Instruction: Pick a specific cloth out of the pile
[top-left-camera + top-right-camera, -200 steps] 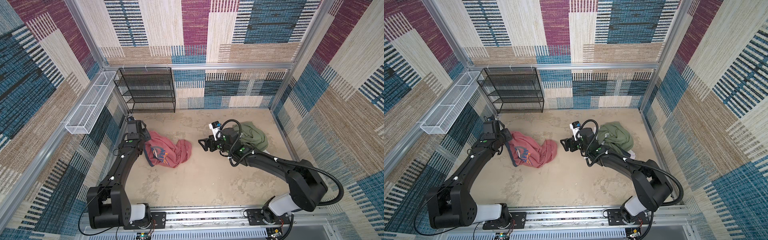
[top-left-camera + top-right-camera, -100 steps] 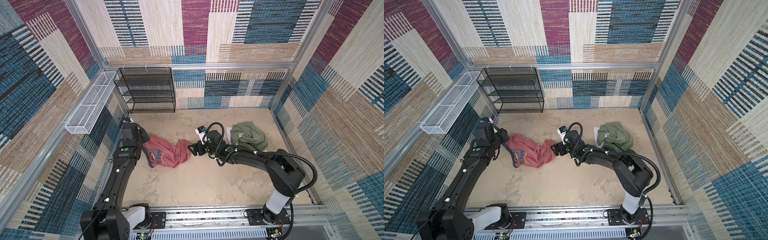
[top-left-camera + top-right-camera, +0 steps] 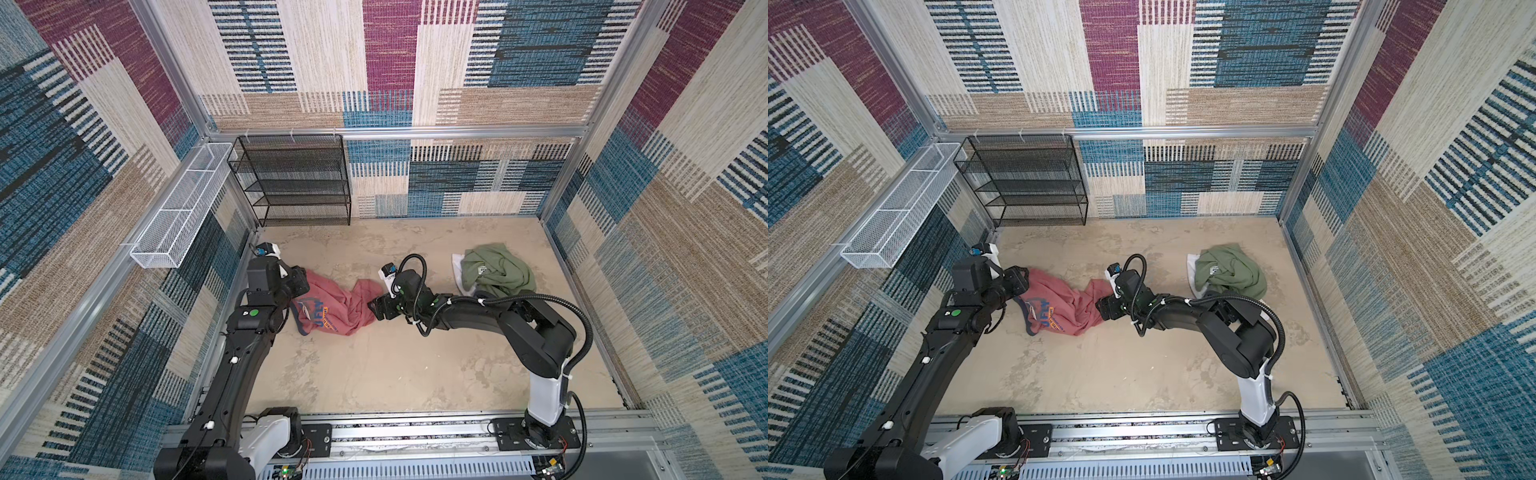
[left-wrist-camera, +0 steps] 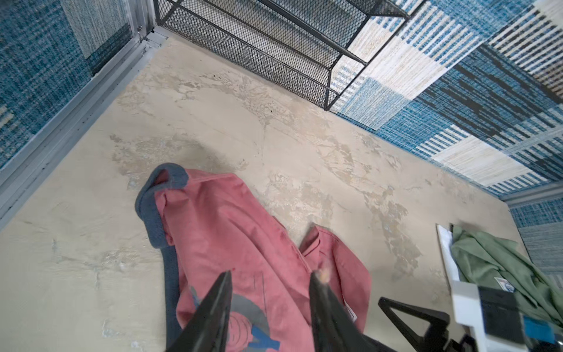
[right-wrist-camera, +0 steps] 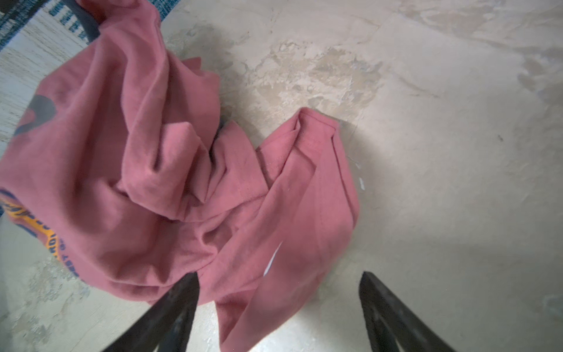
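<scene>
While the cloth point(image 3: 332, 303), a salmon-red T-shirt, lies crumpled on the desk point(image 3: 395, 365) between the two arms, well apart from the pile point(image 3: 498, 270) of olive-green and white garments, both tools hang over it with nothing clamped. The left end effector point(image 4: 272, 272) stands with jaws apart above the chest print. The right end effector point(image 5: 280, 274) has its jaws spread wide astride a loose folded edge. That edge looks thin, so jaws closing there may catch only one layer and let it slide out, or scrape the desk. If both arms grip and pull opposite ways, the shirt could stretch rather than lift. The print's orange and navy lettering is folded and cannot be read, and the small label on the olive-green garment point(image 4: 499, 268) is too small to read.
</scene>
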Tool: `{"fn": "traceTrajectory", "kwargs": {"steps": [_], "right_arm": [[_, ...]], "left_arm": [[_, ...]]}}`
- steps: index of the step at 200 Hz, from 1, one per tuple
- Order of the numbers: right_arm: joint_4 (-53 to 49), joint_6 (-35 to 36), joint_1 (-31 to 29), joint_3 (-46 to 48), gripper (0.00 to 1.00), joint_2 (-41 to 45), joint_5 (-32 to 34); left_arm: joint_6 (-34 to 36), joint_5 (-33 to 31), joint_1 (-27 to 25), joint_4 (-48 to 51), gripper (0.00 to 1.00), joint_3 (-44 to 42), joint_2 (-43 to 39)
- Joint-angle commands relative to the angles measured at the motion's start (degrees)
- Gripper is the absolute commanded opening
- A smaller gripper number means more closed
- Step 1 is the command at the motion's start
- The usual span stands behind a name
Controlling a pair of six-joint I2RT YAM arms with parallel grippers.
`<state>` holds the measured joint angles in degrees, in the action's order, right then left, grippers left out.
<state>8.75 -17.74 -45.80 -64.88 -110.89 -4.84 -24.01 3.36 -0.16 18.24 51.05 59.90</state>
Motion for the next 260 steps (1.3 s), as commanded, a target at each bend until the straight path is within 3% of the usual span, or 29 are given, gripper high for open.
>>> {"fn": "traceTrajectory", "kwargs": {"steps": [1, 25, 51, 86, 159, 201, 221, 260], "right_arm": [[1.43, -1.22, -0.08, -0.60, 0.82, -1.02, 2.90], [1.53, -1.51, -0.19, -1.51, 0.68, -2.46, 2.86], [1.79, -1.47, -0.25, -2.07, 0.60, -3.16, 2.73], [1.75, -1.59, -0.33, -2.70, 0.57, -3.85, 2.49], [1.42, -1.39, -0.43, -2.20, 0.65, -2.06, 3.45], [1.78, -1.46, -0.35, -0.18, 0.71, 1.82, 3.83], [1.54, -0.77, 0.11, 1.96, 0.73, 5.04, 4.97], [1.53, -2.07, 4.11, 9.35, 0.75, 13.29, 4.92]], "left_arm": [[0.28, 1.57, -0.36, 1.08, 0.45, -0.20, -0.67], [0.18, 1.13, -0.58, 1.39, 0.45, -0.60, -0.92], [0.37, 0.95, -0.74, 1.71, 0.45, -0.50, -0.82], [0.19, 1.08, -0.80, 1.67, 0.45, -0.34, -0.48], [1.24, 2.51, -5.52, 2.43, 0.45, 0.80, 1.91], [0.23, 2.81, -15.96, 1.20, 0.44, 1.09, 8.12], [-2.20, 6.18, -19.29, -2.41, 0.44, -0.05, 13.04], [-3.12, 5.51, -24.92, -5.93, 0.44, 1.26, 20.91]]}}
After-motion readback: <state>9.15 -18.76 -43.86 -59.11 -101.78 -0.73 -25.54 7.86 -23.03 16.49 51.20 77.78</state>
